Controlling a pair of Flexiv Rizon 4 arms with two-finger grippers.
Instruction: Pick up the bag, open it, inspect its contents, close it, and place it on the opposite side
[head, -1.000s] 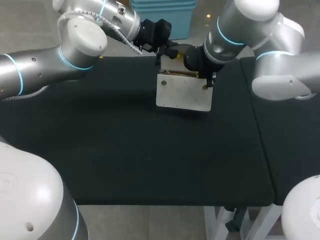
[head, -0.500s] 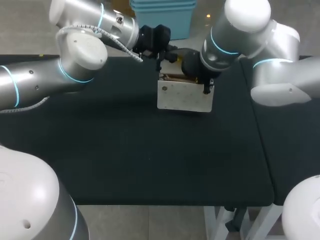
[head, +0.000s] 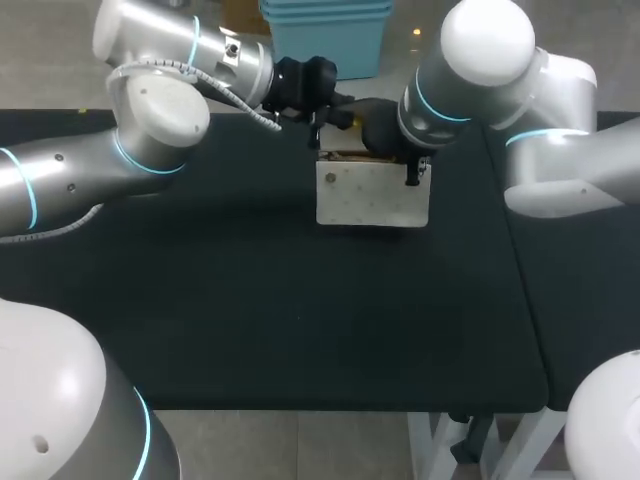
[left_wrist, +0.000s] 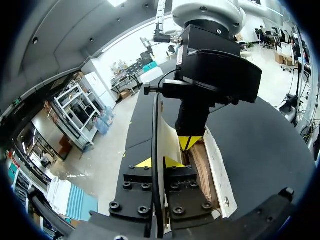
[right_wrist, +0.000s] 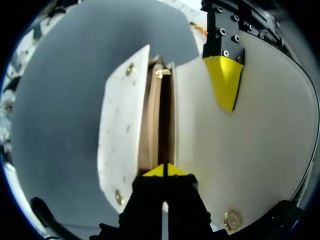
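A white bag with small gold studs hangs over the far middle of the black table, with both arms on it. My left gripper comes in behind it. In the left wrist view that gripper is shut on the thin edge of the bag's white flap. My right gripper is at the bag's top. In its wrist view it is shut on the rim of the mouth. The flap is lifted away, so the brown inside shows as a narrow gap behind the front panel. Nothing inside can be made out.
A second black tabletop adjoins at the right, with a seam between the two. The near half of the main table lies bare in front of the bag.
The bag has drifted slightly lower and to the right and hangs more level. Both arms shifted a little with it and kept their hold.
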